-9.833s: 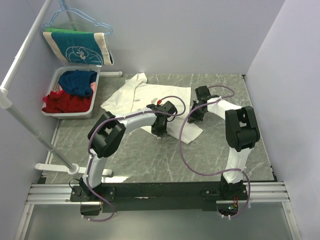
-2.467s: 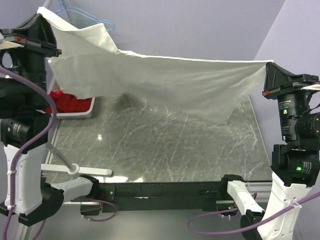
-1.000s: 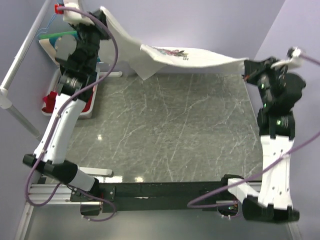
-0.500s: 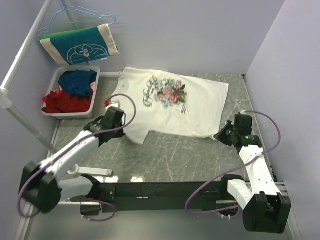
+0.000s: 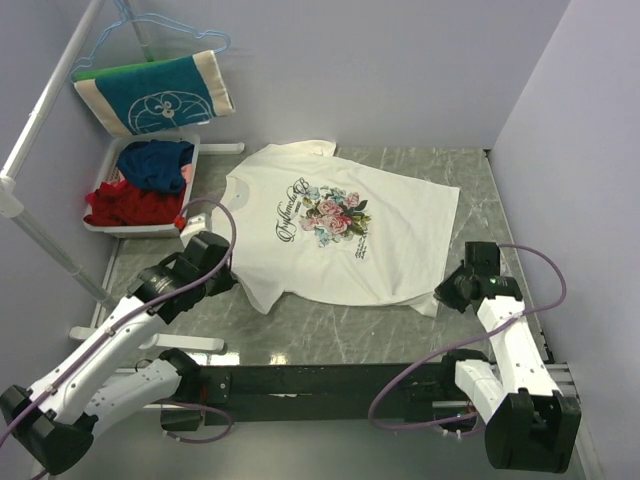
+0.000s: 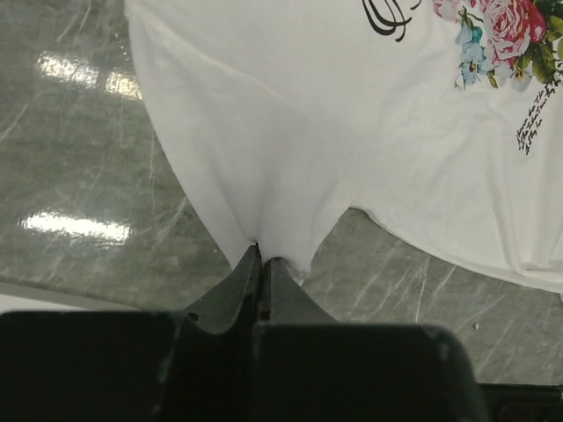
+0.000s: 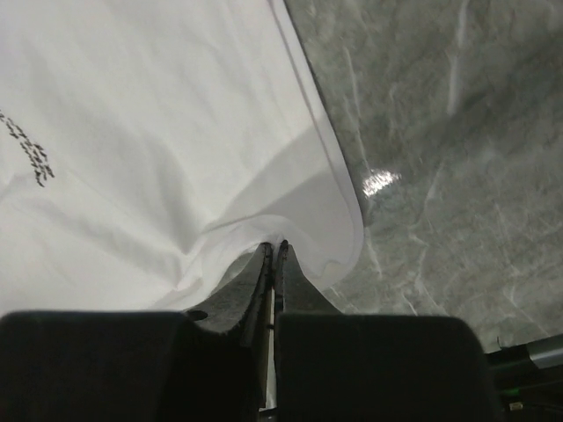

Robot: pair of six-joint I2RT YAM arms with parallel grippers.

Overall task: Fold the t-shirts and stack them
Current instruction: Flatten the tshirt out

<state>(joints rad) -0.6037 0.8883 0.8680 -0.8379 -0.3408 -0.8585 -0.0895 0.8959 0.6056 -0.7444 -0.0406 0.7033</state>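
Observation:
The cream-white t-shirt (image 5: pixel 340 230) lies spread print-up on the grey marble table, its flower print (image 5: pixel 335 213) and dark script showing. My left gripper (image 5: pixel 232 280) is shut on the shirt's near left sleeve, seen pinched in the left wrist view (image 6: pixel 261 255). My right gripper (image 5: pixel 447 293) is shut on the shirt's near right hem corner, seen in the right wrist view (image 7: pixel 275 248). The cloth (image 7: pixel 158 149) puckers at both pinch points. The right gripper is low, near the table; the left is higher.
A grey bin (image 5: pixel 110 160) with red and blue clothes stands at the back left. A teal and cream cloth (image 5: pixel 150 92) hangs on a hanger above it. A white rack pole (image 5: pixel 50 250) runs along the left side. Walls close the back and right.
Both arms have swung the shirt from spread high in the air down onto the table, print up. In the last half second they pulled it a little nearer and flatter.

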